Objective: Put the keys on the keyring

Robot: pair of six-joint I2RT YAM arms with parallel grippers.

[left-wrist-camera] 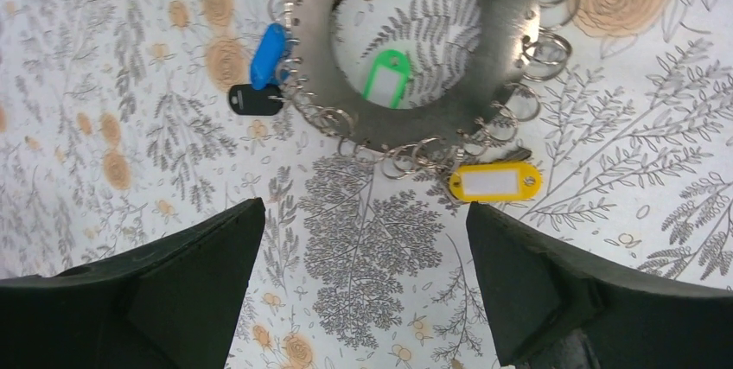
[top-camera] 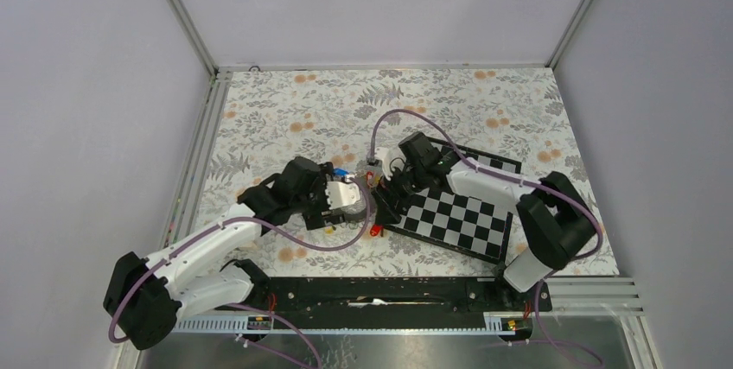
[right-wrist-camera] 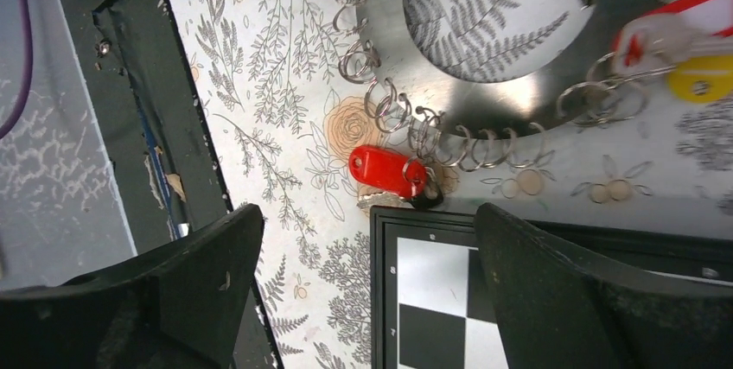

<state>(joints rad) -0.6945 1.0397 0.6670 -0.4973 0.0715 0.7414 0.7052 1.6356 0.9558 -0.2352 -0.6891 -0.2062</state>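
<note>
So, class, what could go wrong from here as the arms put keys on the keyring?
1. The red key tag lies right beside the chessboard's edge; the open right gripper may strike the board closing on it.
2. Small split rings crowd the keyring; a finger could snag several and drag it.

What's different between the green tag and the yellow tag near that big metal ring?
The green tag lies inside the hole of the keyring; the yellow tag lies just outside its outer edge. In the left wrist view the green tag runs roughly up and down, while the yellow tag lies side to side. Both are oblong plastic tags with a white label window.
</note>
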